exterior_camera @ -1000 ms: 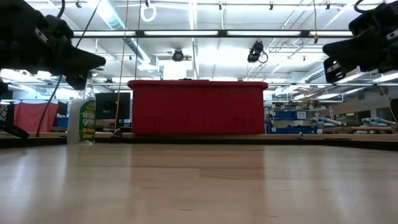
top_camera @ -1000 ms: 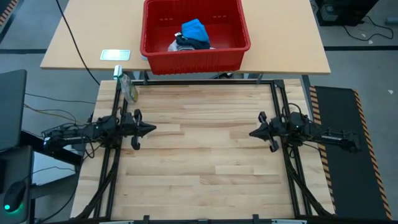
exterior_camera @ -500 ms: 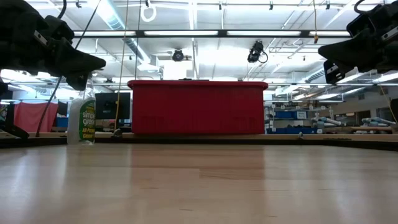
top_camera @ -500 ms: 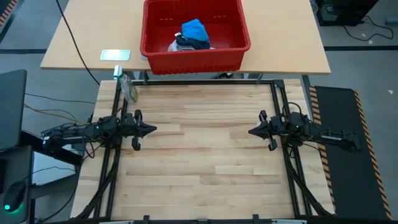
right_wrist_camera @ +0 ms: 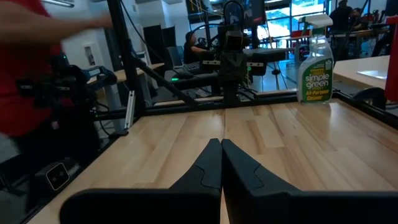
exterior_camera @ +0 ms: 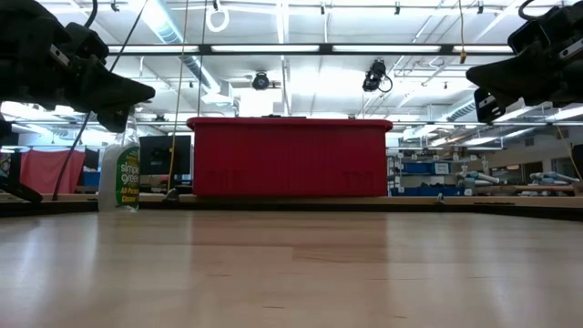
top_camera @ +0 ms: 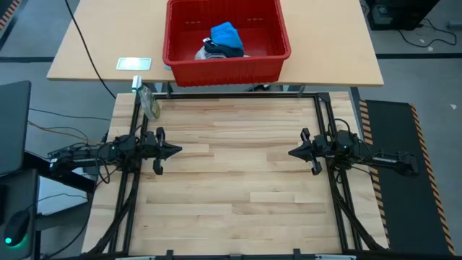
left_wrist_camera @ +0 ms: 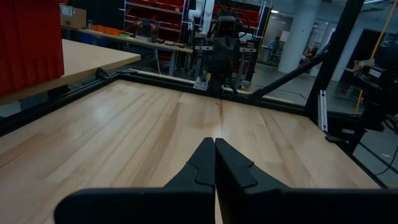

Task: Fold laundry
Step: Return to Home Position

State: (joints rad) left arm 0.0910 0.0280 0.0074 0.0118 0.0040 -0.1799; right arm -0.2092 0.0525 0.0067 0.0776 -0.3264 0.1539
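Worktop (top_camera: 231,188): bare wood, nothing of the task on it. Back table (top_camera: 332,58) sits behind it, a narrow gap away from the far edge.

Red basket (top_camera: 273,63) is on the back table, roughly centred. All visible laundry (top_camera: 220,43) is inside it: blue garment (top_camera: 225,32) on top, navy garment (top_camera: 225,50) under it, and a pale cloth (top_camera: 201,54) poking out beside the navy. Can't tell which piece the pale one is.

My left gripper (top_camera: 175,150) hangs above the worktop's left edge, pointing inward. Fingers (left_wrist_camera: 202,163) pressed together, pinching nothing.

My right gripper (top_camera: 291,153) mirrors it at the right edge, pointing inward, facing the left one and well apart from it. Fingers (right_wrist_camera: 209,163) pressed together, also nothing held. Low view shows both clear of the wood.

Spray bottle (top_camera: 149,103) stands upright at the worktop's far-left corner.

Small card (top_camera: 134,63) lies flat on the back table, left of the basket.

Right wrist view catches a blurred person (right_wrist_camera: 25,68) in red beyond the table.
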